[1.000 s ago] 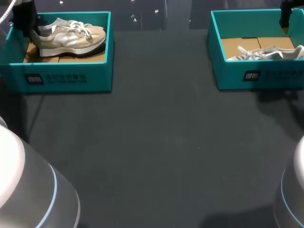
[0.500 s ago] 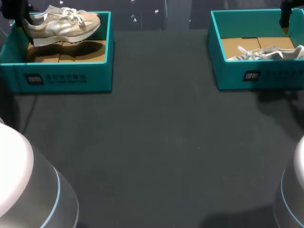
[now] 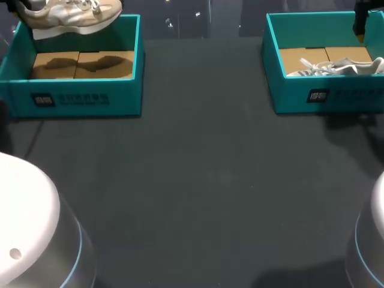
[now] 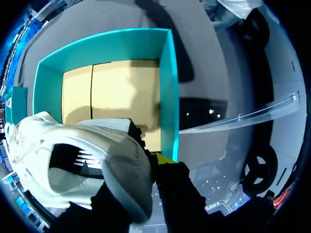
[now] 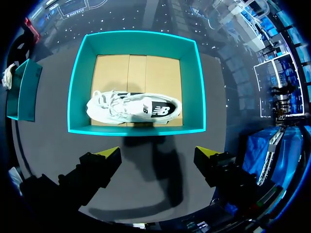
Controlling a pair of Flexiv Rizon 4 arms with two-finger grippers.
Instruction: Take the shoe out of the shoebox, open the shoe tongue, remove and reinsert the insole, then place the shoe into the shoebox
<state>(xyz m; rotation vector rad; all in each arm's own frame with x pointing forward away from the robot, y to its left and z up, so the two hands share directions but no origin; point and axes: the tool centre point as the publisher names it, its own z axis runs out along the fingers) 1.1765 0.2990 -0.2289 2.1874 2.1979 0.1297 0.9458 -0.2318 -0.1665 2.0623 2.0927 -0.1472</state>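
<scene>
A beige shoe (image 3: 69, 15) hangs above the left teal shoebox (image 3: 78, 99), clear of its cardboard floor. My left gripper (image 4: 148, 150) is shut on the shoe's heel collar (image 4: 121, 165); one yellow fingertip (image 4: 163, 158) shows beside the heel, and the box (image 4: 167, 87) lies below. In the head view this gripper is almost wholly cut off at the far left corner. A white shoe (image 5: 133, 108) stands upright in the right teal shoebox (image 5: 136, 131). My right gripper (image 5: 158, 155) hovers open over the table just outside that box's near wall, holding nothing.
The right shoebox (image 3: 324, 96) with its white shoe (image 3: 336, 66) stands at the table's far right. Dark table surface (image 3: 204, 180) stretches between and in front of the two boxes. My arms' pale bases fill both near corners.
My left gripper has lifted the beige shoe straight up out of the left shoebox; it now hangs above the box's rim. The right arm has not moved.
</scene>
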